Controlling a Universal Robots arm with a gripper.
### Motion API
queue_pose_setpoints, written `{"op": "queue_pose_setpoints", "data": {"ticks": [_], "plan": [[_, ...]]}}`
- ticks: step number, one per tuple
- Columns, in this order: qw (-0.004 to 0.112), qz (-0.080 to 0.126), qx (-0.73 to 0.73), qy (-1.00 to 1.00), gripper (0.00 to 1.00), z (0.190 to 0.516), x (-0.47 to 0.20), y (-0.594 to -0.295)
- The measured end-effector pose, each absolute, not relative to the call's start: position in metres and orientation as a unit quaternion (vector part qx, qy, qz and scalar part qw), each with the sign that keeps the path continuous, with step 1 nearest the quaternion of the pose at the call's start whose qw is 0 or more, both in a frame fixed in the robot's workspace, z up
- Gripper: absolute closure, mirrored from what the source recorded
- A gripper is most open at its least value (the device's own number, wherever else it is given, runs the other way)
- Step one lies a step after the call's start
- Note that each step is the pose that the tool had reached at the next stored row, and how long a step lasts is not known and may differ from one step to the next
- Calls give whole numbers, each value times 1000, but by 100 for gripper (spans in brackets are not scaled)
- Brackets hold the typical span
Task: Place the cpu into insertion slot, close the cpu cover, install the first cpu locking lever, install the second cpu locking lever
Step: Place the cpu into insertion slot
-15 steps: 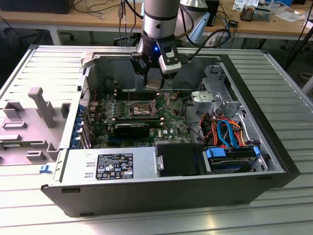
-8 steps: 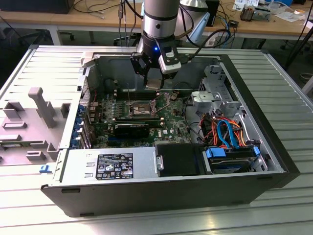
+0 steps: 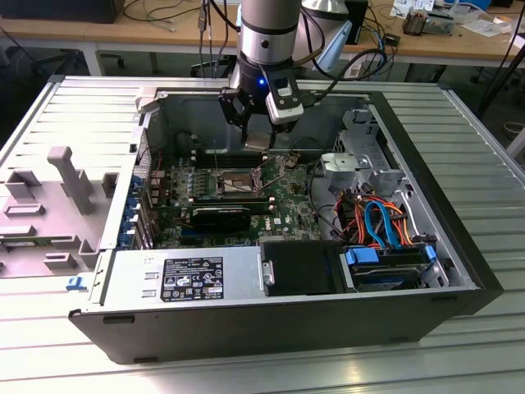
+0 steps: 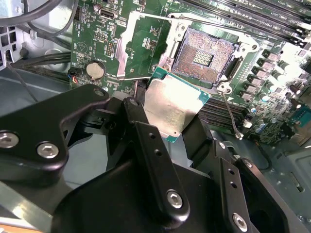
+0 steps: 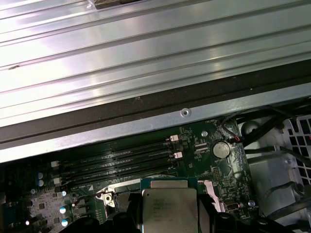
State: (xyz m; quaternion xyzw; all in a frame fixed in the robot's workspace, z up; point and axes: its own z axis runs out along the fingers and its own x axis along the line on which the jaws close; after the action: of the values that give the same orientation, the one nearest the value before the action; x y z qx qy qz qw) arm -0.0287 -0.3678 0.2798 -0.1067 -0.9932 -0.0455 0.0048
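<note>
My gripper [image 3: 257, 133] hangs inside the open computer case, shut on the cpu [image 3: 257, 140], a flat square chip with a silvery top. The second wrist view shows the cpu [image 4: 170, 104] pinched between the black fingers [image 4: 141, 121], held a little above and beside the insertion slot [image 4: 206, 51]. The slot's gold-brown contact field lies bare. The cpu cover [image 4: 122, 56] is swung open next to the slot. A thin wire locking lever [image 4: 231, 114] sticks out from the slot's corner. In the exterior view the insertion slot [image 3: 232, 179] sits just in front of and below the gripper.
Long black memory slots [image 5: 116, 162] run beside the socket. A coin cell [image 4: 95, 70] sits on the green board. The grey power supply [image 3: 189, 279] and a drive bay with blue and orange cables [image 3: 381, 222] line the case's near side. A grey plastic fixture [image 3: 74, 176] stands outside on the exterior view's left.
</note>
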Motion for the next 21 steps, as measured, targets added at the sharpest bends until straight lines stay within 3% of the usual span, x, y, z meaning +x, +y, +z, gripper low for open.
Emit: {"op": "queue_pose_setpoints", "data": {"ticks": [21], "plan": [[5,-46,-114,-992,45,280,-29,-368]]}}
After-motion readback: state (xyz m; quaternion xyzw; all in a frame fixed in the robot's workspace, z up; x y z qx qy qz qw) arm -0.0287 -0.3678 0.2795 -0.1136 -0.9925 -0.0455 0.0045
